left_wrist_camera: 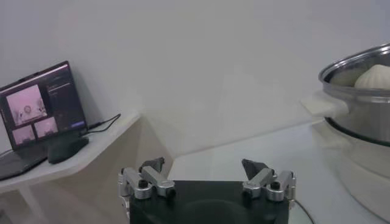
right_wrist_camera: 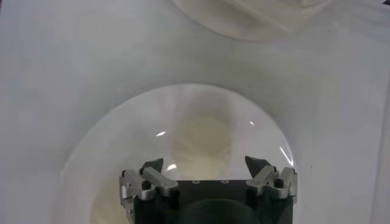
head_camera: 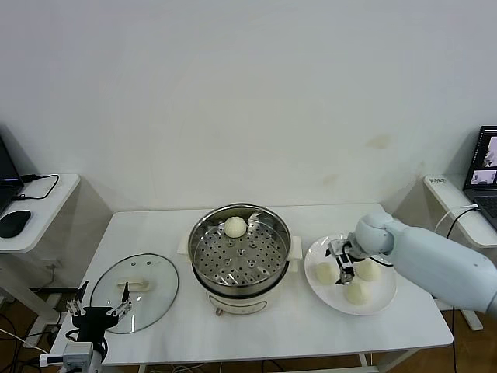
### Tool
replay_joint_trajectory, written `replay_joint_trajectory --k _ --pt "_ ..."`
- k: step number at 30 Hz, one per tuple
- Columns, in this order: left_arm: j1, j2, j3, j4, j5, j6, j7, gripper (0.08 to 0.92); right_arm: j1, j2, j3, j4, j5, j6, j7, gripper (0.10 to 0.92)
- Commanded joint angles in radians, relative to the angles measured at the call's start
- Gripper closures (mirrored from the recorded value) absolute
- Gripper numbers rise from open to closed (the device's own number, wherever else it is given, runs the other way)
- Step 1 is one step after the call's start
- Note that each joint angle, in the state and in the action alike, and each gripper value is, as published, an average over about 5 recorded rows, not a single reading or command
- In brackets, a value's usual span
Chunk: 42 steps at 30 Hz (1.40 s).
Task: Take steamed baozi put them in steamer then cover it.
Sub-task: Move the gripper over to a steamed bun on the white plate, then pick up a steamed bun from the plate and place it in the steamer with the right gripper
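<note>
head view:
table (head_camera: pixel 155 233): white; steamer at centre, plate at 3 o'clock of it, cover at 9 o'clock.
steamer (head_camera: pixel 240 255): steel pot on cream base, uncovered, perforated tray showing.
bun in steamer (head_camera: pixel 235 227): one, on the tray at about 12 o'clock, close to the rim.
plate (head_camera: pixel 380 302): white, holds three buns (head_camera: pixel 356 292) at roughly 9, 3 and 6 o'clock on the plate.
right gripper (head_camera: pixel 345 270): arm comes in from 3 o'clock, wrist bent down, gripper pointing down over the middle of the plate between the three buns; jaws spread, nothing held.
cover (head_camera: pixel 134 292): glass lid flat on the table, handle up.
left gripper (head_camera: pixel 99 311): raised above the table's front edge, at the cover's 7 o'clock rim; jaws spread, empty.

left wrist view:
left gripper (left_wrist_camera: pixel 205 174): fingers wide apart, nothing between them; aimed level across the table.
steamer (left_wrist_camera: pixel 356 115): side on, bun (left_wrist_camera: pixel 379 77) peeking above the rim.
laptop (left_wrist_camera: pixel 42 112): on a side table, screen lit.

right wrist view:
right gripper (right_wrist_camera: pixel 206 171): looks straight down on the plate (right_wrist_camera: pixel 122 128), fingers wide apart, nothing gripped.
bun (right_wrist_camera: pixel 204 143): pale, blurred, below and between the fingertips; contact cannot be told.
</note>
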Motion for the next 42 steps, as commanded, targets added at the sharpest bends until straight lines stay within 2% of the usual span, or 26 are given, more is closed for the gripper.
replay_joint_trajectory --k 1,14,21,29,36,42 --pt "-0.001 0.001 0.001 0.0 0.0 0.0 0.0 0.177 -0.025 0.047 0.015 -0.05 -0.015 -0.004 0.001 0.207" --pt "-0.004 -0.002 0.005 0.001 0.0 0.0 0.0 0.177 -0.011 0.031 0.026 -0.029 0.0 -0.003 -0.015 0.394" --pt "-0.006 -0.001 0.007 -0.003 0.0 0.0 0.0 0.177 0.14 -0.066 -0.021 0.06 0.086 -0.027 -0.059 0.406" --pt "-0.01 0.007 0.013 -0.012 -0.003 0.005 0.003 0.177 0.435 -0.166 -0.169 0.178 0.256 -0.087 -0.074 0.405" --pt "-0.018 0.011 0.022 -0.016 -0.005 0.007 0.002 0.177 0.716 -0.072 -0.335 0.263 0.459 -0.172 -0.006 0.392" --pt "-0.019 0.015 0.018 -0.021 -0.007 0.008 0.002 0.177 0.75 0.096 -0.37 0.279 0.596 -0.261 0.087 0.389"
